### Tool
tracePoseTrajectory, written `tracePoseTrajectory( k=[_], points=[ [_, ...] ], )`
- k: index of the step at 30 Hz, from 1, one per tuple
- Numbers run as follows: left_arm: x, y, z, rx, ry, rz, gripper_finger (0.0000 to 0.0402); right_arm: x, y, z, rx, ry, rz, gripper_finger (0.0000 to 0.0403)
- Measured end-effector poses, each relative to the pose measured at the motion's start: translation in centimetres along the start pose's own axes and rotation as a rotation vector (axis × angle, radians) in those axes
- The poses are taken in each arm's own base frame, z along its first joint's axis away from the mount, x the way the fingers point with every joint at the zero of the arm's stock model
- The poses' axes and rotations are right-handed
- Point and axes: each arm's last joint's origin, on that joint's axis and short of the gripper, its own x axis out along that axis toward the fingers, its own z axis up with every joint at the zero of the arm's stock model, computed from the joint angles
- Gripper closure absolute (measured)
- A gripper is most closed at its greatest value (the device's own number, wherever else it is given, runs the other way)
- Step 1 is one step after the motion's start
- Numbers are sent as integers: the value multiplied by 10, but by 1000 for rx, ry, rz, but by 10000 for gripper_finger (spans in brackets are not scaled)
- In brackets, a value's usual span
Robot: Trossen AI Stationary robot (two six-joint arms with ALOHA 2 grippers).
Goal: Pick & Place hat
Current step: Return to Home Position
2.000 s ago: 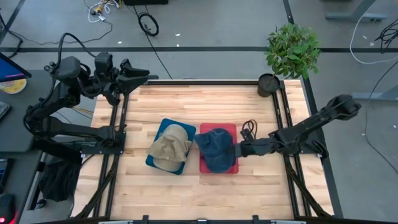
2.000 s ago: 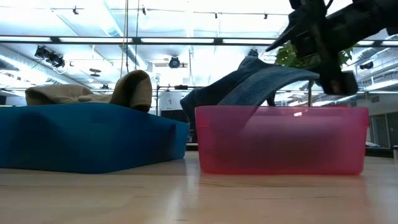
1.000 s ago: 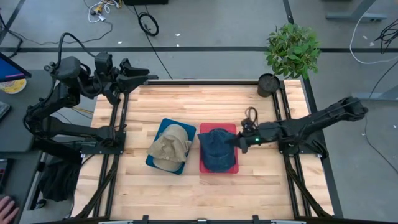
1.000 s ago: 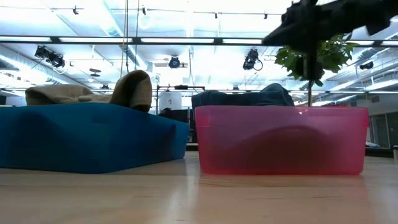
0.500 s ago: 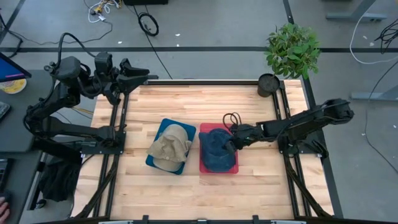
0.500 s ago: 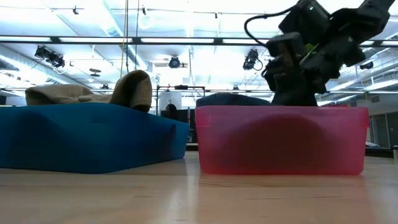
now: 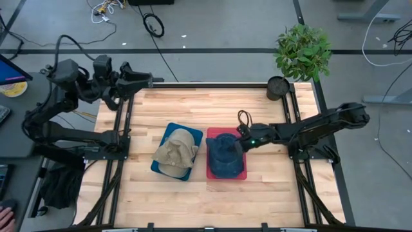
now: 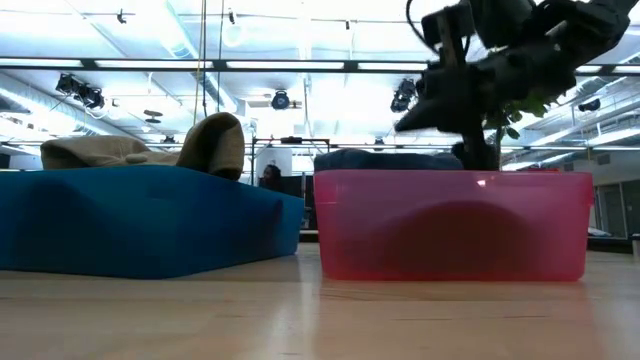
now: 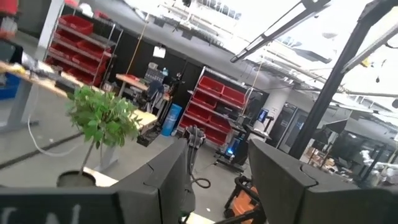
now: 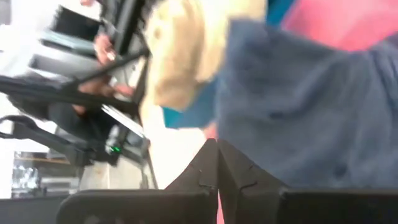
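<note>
A dark blue hat [image 7: 222, 154] lies in a pink bin [image 7: 210, 173] at the table's middle; only the hat's flat top [image 8: 385, 159] shows over the pink wall [image 8: 450, 225] in the low view. A tan hat [image 7: 175, 151] rests on a blue bin [image 7: 162, 169] to the left of the pink bin. My right gripper [image 7: 237, 145] reaches in from the table's right. It is shut, over the blue hat's right side [image 10: 311, 106]. My left gripper [image 9: 217, 180] is open and empty, held off the table's far left corner [image 7: 145, 78]. My right gripper's shut fingertips [image 10: 211, 163] stand at the blue hat's right side, coming level from the table's right and slanting a little down. I cannot tell whether they touch the hat. The hat lies in the pink bin.
A potted plant [image 7: 302, 48] stands at the far right corner, its dark pot [image 7: 277, 87] on the table's edge. Bare wood lies toward the near edge [image 7: 206, 200] and the far middle [image 7: 206, 106].
My right gripper has gone toward the table's left, from beside the pink bin to over the blue hat's right side. It dipped down onto the hat, then rose a little. The hat's raised top has flattened down to the bin's rim.
</note>
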Motion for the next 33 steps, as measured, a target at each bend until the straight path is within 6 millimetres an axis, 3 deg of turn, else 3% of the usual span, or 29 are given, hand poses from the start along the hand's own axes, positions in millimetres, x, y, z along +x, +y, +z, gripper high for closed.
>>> tracePoseTrajectory(
  k=[9, 20, 24, 29, 33],
  points=[
    [-23, -8, 10, 44, -59, -28, 225, -13, 17, 21, 5, -232, 131, 388],
    [-25, -8, 9, 82, -46, -38, 225, -14, 19, 24, -38, -265, 144, 371],
    [-23, -5, 1, 172, 45, -35, 225, -17, 19, 32, -184, -340, 141, 371],
    [-23, -6, -5, 265, 132, -158, 225, -28, 42, 40, -544, -425, 382, 371],
    [-25, -6, -8, 268, 173, -170, 225, -41, 51, 42, -689, -501, 420, 371]
  ],
)
